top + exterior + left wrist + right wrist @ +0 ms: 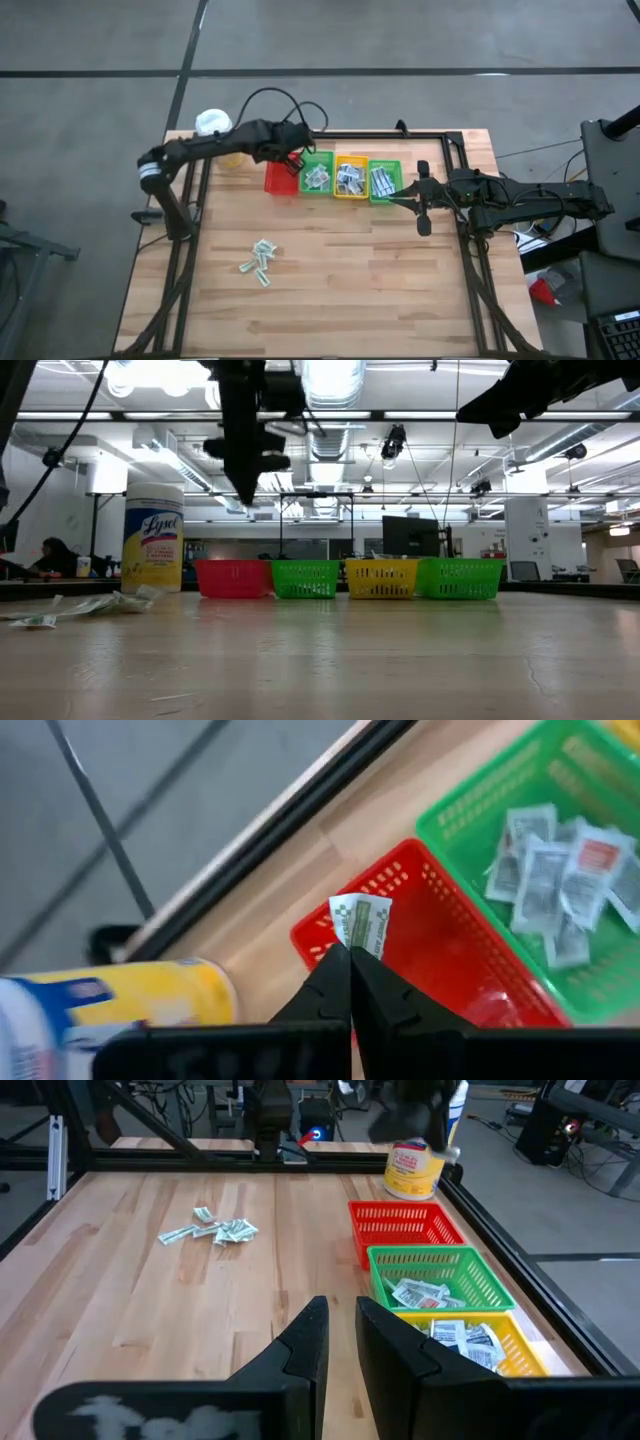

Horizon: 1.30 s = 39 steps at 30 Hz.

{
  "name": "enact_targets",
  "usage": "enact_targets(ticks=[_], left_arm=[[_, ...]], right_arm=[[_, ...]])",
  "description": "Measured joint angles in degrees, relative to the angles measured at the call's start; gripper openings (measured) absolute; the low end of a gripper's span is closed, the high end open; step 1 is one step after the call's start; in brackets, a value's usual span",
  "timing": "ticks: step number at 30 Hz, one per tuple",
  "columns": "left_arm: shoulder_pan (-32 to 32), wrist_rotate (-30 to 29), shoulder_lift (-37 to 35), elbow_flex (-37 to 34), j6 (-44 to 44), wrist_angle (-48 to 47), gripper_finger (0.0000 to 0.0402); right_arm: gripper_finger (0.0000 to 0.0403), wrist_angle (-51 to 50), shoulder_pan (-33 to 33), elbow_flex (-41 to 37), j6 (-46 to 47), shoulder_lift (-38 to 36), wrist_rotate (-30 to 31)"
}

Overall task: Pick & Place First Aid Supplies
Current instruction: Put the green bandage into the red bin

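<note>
**Packet poised over the red basket**

At the far left stands the yellow bottle, with the left end effector just beside it, hovering over the red basket. Its fingers are pinched tight on one packet, white with green print, which sticks out past the fingertips above the basket's inner corner. The red basket looks bare inside, so this would be its first item.

To finish the drop well, I would keep the packet over the basket's middle rather than its rim, lower it a little so the light paper cannot flutter out, then part the fingers fully and lift straight up.

Next come the green basket, the yellow basket and a second green basket, each already holding packets. The remaining loose packets lie in a small heap on the worktop, well apart from the baskets.

At the right, the right end effector waits near the last basket, fingers narrowly apart and holding nothing.
</note>
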Motion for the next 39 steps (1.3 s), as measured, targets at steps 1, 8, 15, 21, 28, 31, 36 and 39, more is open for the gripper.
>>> enact_targets(ticks=[1, 8, 15, 21, 28, 31, 36, 39], left_arm=[[1.03, 1.02, 0.0, -1.51, -0.62, 2.03, 0.0], [5.53, 8.2, 0.08, -12.42, -4.13, 17.49, 0.0], [5.83, 9.7, 0.13, -20.66, -9.67, 21.17, 0.0], [5.78, 12.03, 0.16, -26.11, -12.78, 27.81, 0.0], [5.72, 12.75, 0.2, -29.35, -14.58, 34.44, 0.0], [5.72, 12.74, 0.2, -29.53, -14.63, 35.46, 0.0], [5.72, 12.95, 0.2, -30.18, -14.89, 37.55, 0.0], [5.72, 13.46, 0.2, -30.2, -14.92, 38.1, 0.0]], right_arm=[[0.0052, 0.0, 0.0, 0.01, 0.04, 0.0, 0.0], [0.0052, 0.01, 0.0, 0.01, 0.09, -0.01, 0.0], [0.0052, -0.01, 0.0, 0.01, 0.0, -0.02, 0.0], [0.0052, 0.01, 0.0, 0.01, 0.07, 0.0, 0.0], [0.0052, 0.01, 0.0, 0.01, 0.03, 0.0, 0.0], [0.0052, -0.01, 0.0, 0.0, 0.09, -0.01, 0.0], [0.0052, 0.01, 0.0, 0.01, 0.09, -0.02, 0.0], [0.0052, 0.01, 0.0, 0.01, 0.02, -0.02, 0.0]])
